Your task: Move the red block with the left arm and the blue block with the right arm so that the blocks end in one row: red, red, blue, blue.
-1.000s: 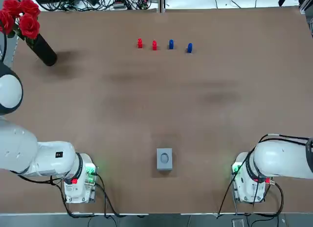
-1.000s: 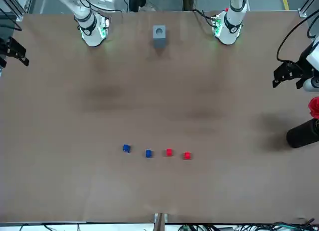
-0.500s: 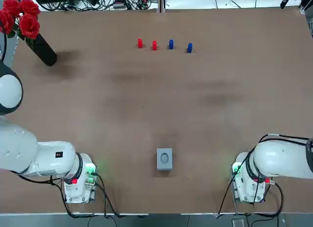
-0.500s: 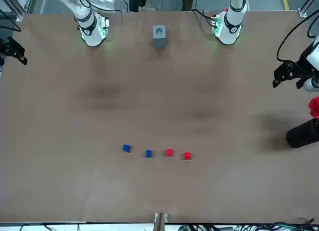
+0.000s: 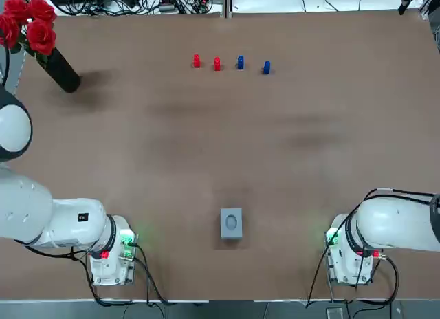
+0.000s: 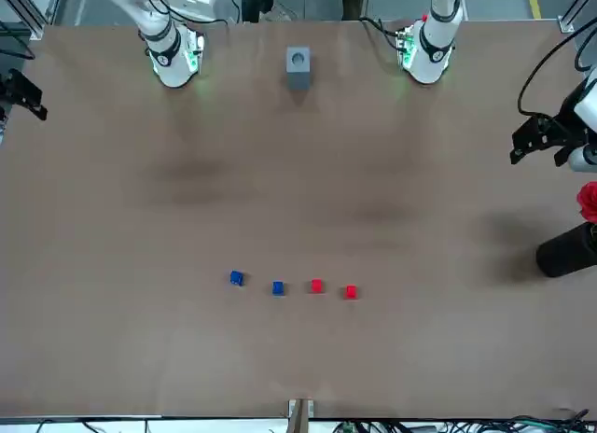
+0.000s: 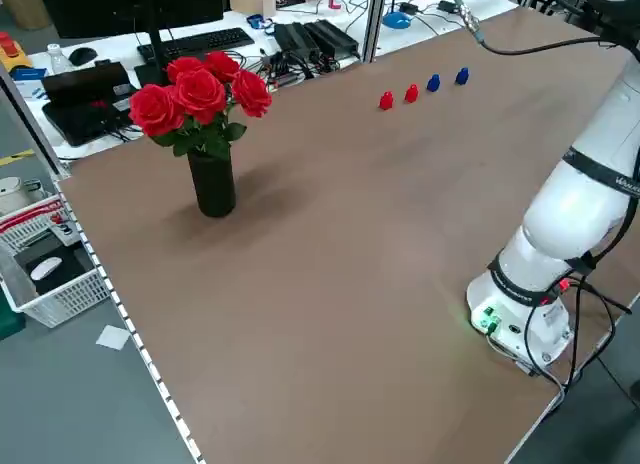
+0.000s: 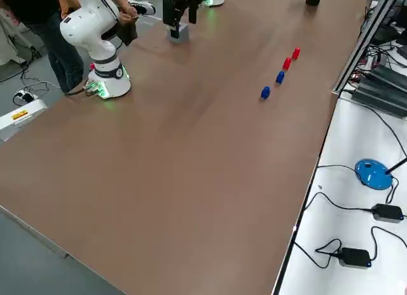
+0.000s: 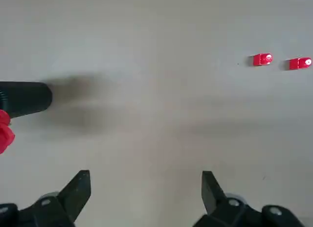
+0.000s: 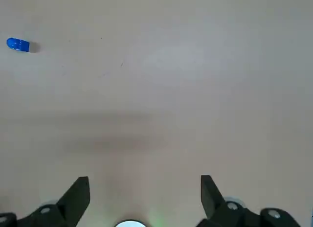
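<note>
Row of four small, rounded, seemingly plastic pegs near the table's (image 5: 137, 161) far edge: outer red block (image 5: 196, 60), inner red block (image 5: 217, 63), inner blue block (image 5: 240, 62), outer blue block (image 5: 267, 68), the last slightly out of line. The left gripper (image 9: 145, 175) and right gripper (image 10: 144, 179), both spread and empty, hang well apart from it; the right is nearer the blue pair.

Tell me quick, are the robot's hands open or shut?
Left gripper: open, empty, high at the left side of the table.
Right gripper: open, empty, high at the table's right side.
</note>
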You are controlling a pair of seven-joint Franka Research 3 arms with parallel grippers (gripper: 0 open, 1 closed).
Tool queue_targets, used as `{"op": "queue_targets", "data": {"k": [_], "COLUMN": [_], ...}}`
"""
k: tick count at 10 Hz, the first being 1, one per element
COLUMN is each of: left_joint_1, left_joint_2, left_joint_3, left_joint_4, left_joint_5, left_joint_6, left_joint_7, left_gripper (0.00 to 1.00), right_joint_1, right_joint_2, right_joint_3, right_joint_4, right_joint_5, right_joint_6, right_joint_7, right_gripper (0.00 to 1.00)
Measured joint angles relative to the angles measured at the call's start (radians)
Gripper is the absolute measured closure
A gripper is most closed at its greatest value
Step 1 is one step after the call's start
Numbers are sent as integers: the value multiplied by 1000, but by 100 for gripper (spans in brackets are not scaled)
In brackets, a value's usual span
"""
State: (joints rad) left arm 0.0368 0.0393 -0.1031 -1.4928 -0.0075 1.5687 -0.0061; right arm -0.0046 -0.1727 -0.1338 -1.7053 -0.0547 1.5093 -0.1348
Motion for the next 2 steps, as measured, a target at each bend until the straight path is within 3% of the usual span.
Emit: {"op": "queue_targets", "data": {"k": [2], "left_joint_1": [0], "left_joint_2": [-2], "left_joint_3": [0], "left_joint_4": [2], "left_joint_5": [0], "left_joint_6": [0], "left_joint_7": [-2], "left_gripper": [0], "right_joint_1": [0], "right_joint_2": [0], "right_joint_3": [-2], "right_joint_4": [-2], "right_joint_5": [0], "right_joint_6": [1], "right_joint_7": [0], "right_gripper": [0]}}
